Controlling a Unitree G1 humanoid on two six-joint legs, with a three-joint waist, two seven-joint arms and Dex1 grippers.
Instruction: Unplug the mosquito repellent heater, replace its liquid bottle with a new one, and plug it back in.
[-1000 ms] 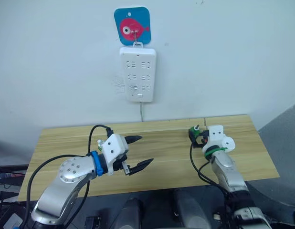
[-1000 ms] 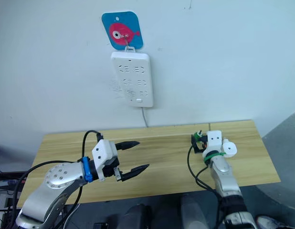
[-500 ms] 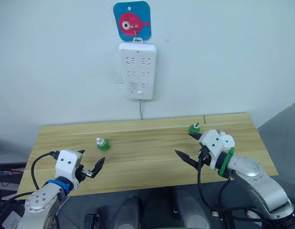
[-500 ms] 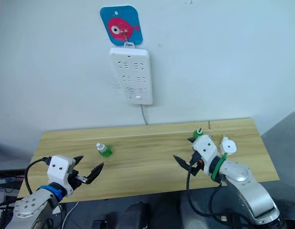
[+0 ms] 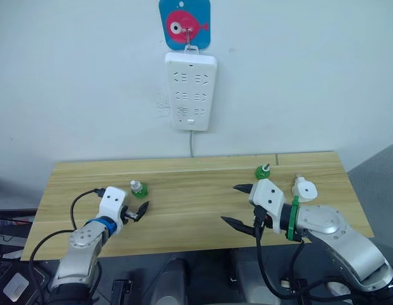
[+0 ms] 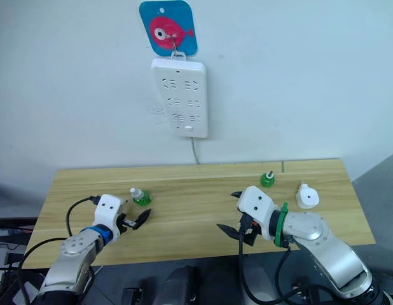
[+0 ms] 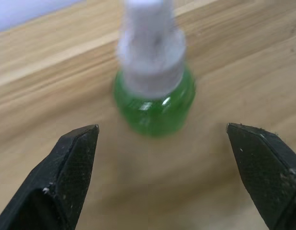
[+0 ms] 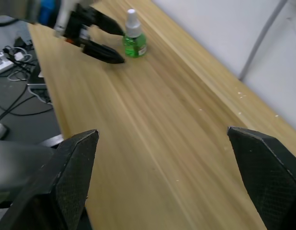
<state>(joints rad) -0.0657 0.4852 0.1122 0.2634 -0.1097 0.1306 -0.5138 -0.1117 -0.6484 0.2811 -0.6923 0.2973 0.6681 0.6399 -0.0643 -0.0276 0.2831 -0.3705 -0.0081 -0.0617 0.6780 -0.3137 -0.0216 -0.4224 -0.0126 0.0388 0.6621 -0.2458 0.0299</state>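
You see the left gripper point(image 5: 137, 211) at lower left, fingers spread wide just short of the capped new bottle point(image 5: 138, 189). The right gripper point(image 5: 236, 204) gapes wide at center. The bare-necked bottle point(image 5: 263, 171) and heater point(image 5: 304, 189) rest right of center; the heater's prongs cannot be made out.

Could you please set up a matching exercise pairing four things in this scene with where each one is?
Things:
1. heater
2. capped bottle
3. bare-neck bottle
4. power strip

Places:
A. hanging on the wall
B. just ahead of the open left gripper
C. on the table's right end, unplugged
D. near the table's back edge, right of centre

Pairs: 1-C, 2-B, 3-D, 4-A
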